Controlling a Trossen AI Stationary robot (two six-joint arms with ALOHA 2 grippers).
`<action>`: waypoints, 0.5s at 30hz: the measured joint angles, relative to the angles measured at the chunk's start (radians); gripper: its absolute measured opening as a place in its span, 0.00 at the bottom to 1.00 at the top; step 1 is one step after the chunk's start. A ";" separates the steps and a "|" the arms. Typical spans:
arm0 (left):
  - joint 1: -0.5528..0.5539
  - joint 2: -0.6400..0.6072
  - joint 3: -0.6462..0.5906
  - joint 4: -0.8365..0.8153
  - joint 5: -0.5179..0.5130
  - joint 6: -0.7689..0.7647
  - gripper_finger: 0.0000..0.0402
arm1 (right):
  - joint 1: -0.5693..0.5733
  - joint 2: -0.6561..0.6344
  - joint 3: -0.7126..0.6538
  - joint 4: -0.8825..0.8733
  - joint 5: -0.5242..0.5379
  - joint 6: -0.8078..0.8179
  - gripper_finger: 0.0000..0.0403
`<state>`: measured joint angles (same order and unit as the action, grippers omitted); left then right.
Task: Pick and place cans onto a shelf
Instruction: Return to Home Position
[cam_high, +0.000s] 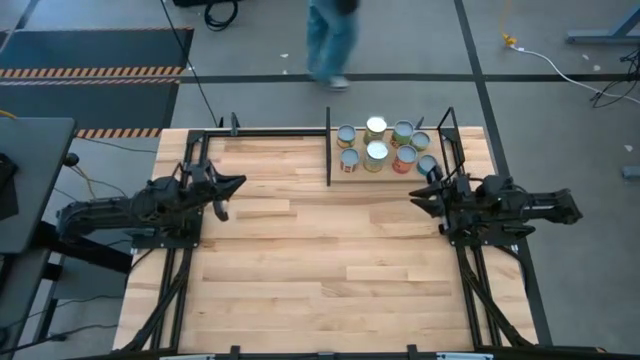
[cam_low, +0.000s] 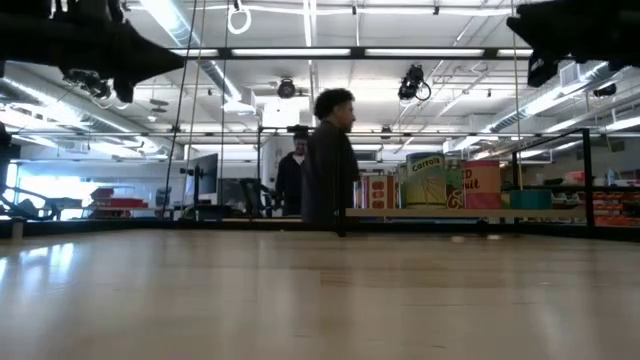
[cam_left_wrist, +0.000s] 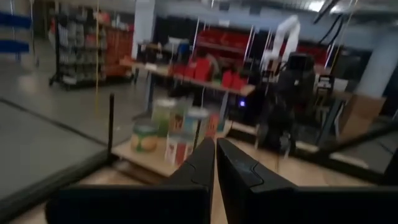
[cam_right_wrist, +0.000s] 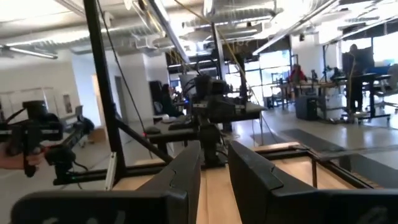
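Several cans (cam_high: 377, 146) with silvery lids stand upright in a cluster on the shelf (cam_high: 340, 172), a light-wood board between thin black uprights at the table's far side, right of centre. The low view shows their green and red labels (cam_low: 440, 182). My left gripper (cam_high: 238, 186) hovers shut above the table's left side, pointing level toward the right; the cans (cam_left_wrist: 174, 132) lie ahead of its fingertips (cam_left_wrist: 215, 144). My right gripper (cam_high: 415, 196) hovers just near of the shelf's right end, pointing left, its fingers (cam_right_wrist: 215, 149) a narrow gap apart with nothing between them.
Black frame rails (cam_high: 190, 160) run along the table's edges behind both arms. The bare plank tabletop (cam_high: 320, 260) spreads between the arms and toward the near edge. A person (cam_high: 330, 40) walks on the floor beyond the far edge, also in the low view (cam_low: 330, 160).
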<state>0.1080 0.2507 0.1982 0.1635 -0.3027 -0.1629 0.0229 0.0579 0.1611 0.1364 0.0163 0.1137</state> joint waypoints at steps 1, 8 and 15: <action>-0.002 -0.020 0.000 -0.041 0.000 -0.006 0.06 | 0.000 -0.008 -0.029 0.027 0.003 -0.001 0.22; -0.033 -0.072 0.000 -0.176 0.000 0.017 0.06 | 0.000 -0.027 -0.154 0.145 0.016 -0.004 0.22; -0.073 -0.103 0.000 -0.275 0.043 0.048 0.06 | 0.000 -0.042 -0.155 0.229 0.047 -0.075 0.22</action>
<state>0.0353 0.1475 0.1978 -0.1111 -0.2594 -0.1151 0.0227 0.0163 0.0063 0.3654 0.0635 0.0385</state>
